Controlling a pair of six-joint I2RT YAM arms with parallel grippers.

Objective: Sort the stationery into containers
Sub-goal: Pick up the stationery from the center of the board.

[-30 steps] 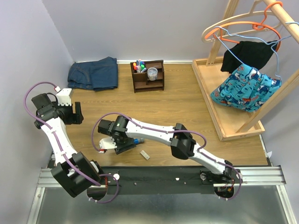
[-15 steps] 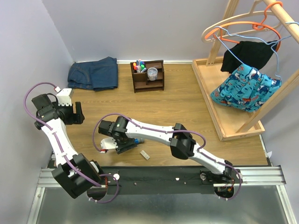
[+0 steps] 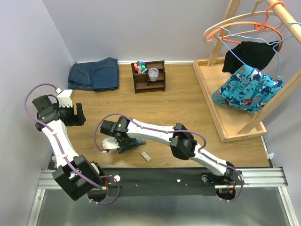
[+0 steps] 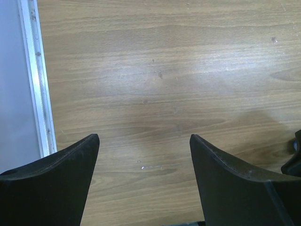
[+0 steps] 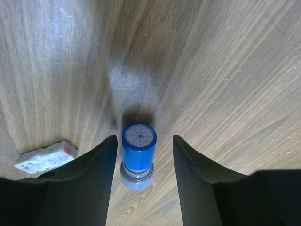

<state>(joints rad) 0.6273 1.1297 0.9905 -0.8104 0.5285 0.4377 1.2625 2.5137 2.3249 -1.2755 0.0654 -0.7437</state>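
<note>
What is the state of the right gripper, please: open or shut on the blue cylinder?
Open. The right wrist view shows the right gripper straddling the blue cylinder, with bare table visible on each side of it.

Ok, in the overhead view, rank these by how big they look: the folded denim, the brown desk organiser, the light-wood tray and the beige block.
1. light-wood tray
2. folded denim
3. brown desk organiser
4. beige block
No ties.

The blue-grey cylinder [image 5: 138, 153] sits within the parted right gripper [image 5: 144, 140], touching neither finger.
</note>
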